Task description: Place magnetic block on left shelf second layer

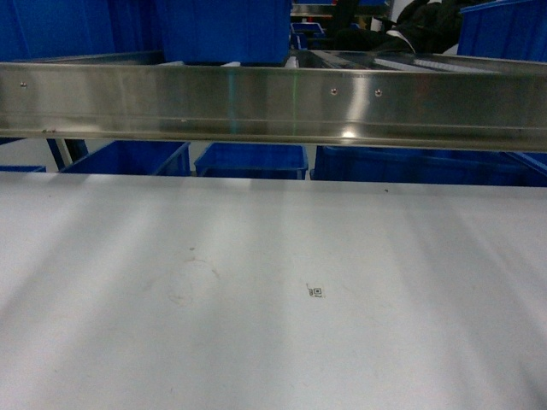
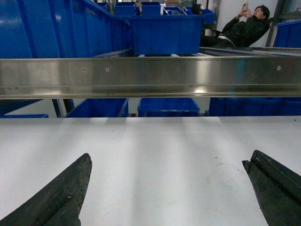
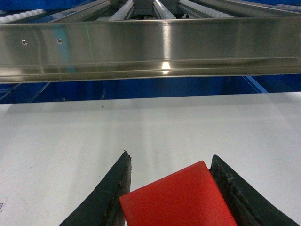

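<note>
Between the right gripper (image 3: 171, 188) fingers sits the red block (image 3: 178, 200), clamped, low over the white table (image 3: 70, 136). Shelf rail (image 3: 150, 47) lies ahead and above; target tier is leftward. Left gripper (image 2: 169, 188) gapes empty.

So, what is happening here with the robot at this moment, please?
The robot's right hand is closed on a small bright-red cube, held just above the flat white tabletop. The left hand is open and holds nothing. Ahead runs a polished steel shelf rail with blue plastic crates behind it. The cube is not yet on any shelf.
</note>
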